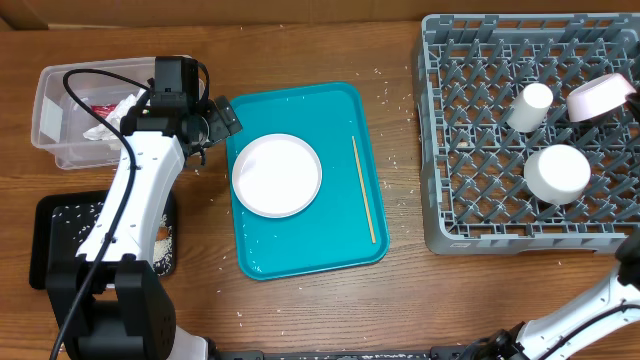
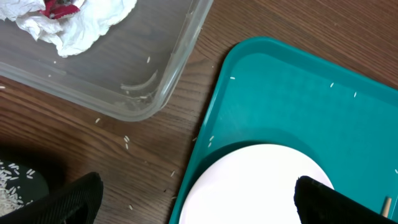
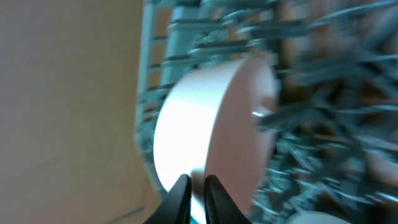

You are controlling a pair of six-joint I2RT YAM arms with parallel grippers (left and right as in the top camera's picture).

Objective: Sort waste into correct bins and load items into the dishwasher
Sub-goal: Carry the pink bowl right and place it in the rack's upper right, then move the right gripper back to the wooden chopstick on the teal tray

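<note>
My left gripper (image 1: 213,124) (image 2: 198,184) hangs open over the left rim of the teal tray (image 1: 345,110). One finger is above the wood, the other above the large white plate (image 1: 277,175) (image 2: 261,186) on that tray. A thin wooden stick (image 1: 363,190) lies beside the plate. The clear tub (image 1: 50,100) (image 2: 155,81) holds a crumpled napkin (image 2: 81,22) and a red wrapper (image 2: 59,7). The black tray (image 1: 55,215) holds rice. In the grey dish rack (image 1: 450,150) stand a cup (image 1: 528,105) and a bowl (image 1: 557,172). My right gripper (image 3: 198,179) pinches the rim of a tilted second bowl (image 1: 598,97) (image 3: 205,118) above the rack.
Loose rice grains (image 2: 126,142) are scattered on the wood between the tub, the black tray and the teal tray, and a few lie near the rack's left side. The left arm's body and cable stretch over the black tray.
</note>
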